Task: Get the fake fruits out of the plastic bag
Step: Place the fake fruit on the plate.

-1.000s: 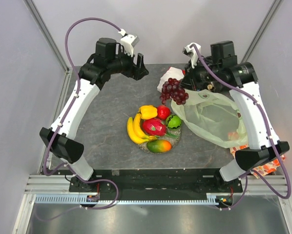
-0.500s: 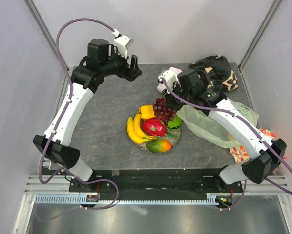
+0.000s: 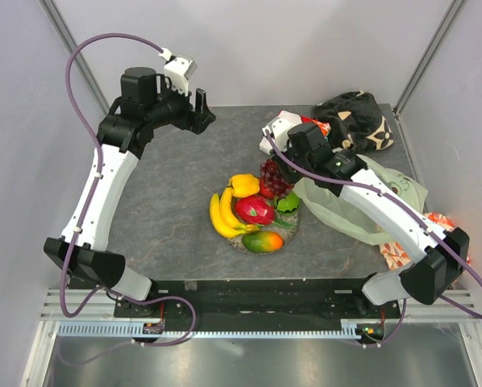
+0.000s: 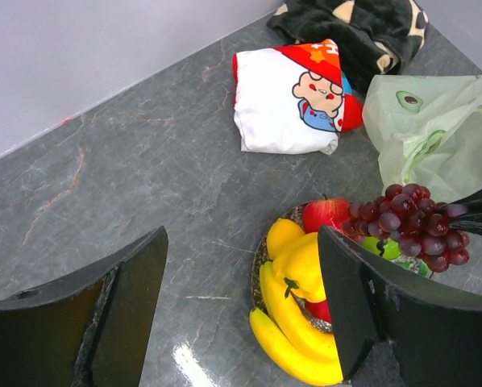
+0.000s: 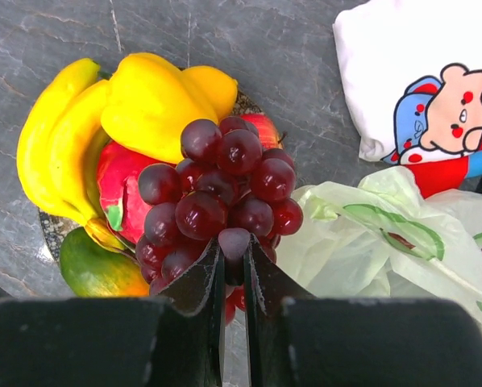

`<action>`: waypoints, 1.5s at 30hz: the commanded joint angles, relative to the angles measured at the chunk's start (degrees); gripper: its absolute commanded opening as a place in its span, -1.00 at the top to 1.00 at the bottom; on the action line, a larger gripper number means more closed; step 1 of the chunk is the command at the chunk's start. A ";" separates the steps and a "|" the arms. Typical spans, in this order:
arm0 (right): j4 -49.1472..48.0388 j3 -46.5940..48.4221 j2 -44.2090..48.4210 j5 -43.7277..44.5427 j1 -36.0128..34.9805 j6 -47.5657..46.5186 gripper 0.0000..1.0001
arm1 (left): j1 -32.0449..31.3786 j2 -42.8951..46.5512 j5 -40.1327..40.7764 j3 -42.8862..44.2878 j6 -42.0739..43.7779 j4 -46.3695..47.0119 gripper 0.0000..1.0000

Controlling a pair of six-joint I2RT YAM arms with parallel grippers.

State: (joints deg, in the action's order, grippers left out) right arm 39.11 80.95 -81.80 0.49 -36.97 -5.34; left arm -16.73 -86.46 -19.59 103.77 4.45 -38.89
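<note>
My right gripper point(image 3: 283, 167) is shut on the purple grapes point(image 3: 275, 179), which hang over the far right side of the round dish point(image 3: 234, 240). In the right wrist view the fingertips of that gripper point(image 5: 234, 251) pinch the bunch point(image 5: 217, 193) at its stem end. The dish holds yellow bananas point(image 3: 221, 216), a yellow pepper point(image 3: 243, 185), a pink dragon fruit point(image 3: 255, 210), a mango point(image 3: 263, 241), a green lime point(image 3: 287, 202) and a red apple point(image 4: 326, 214). The pale green plastic bag point(image 3: 362, 205) lies crumpled right of the dish, under my right arm. My left gripper point(image 3: 202, 109) is open and empty, high at the far left.
A folded white cartoon-printed cloth point(image 3: 275, 129) lies at the back, a black patterned cloth point(image 3: 355, 117) in the far right corner, and an orange leaf-patterned cloth point(image 3: 398, 251) at the right front edge. Metal frame posts stand at the corners.
My right gripper has lowered the grapes towards the dish. My left arm has drawn back to the left.
</note>
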 commanded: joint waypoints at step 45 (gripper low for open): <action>2.28 -6.68 -3.01 -6.91 -5.13 11.41 -0.18 | 5.48 3.05 -5.72 -2.78 -1.81 2.77 -0.62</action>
State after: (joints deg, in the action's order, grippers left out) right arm 41.47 73.52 -84.20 -5.43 -42.06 5.37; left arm -11.60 -84.33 -23.16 100.75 3.90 -38.41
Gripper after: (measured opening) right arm 0.568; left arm 0.815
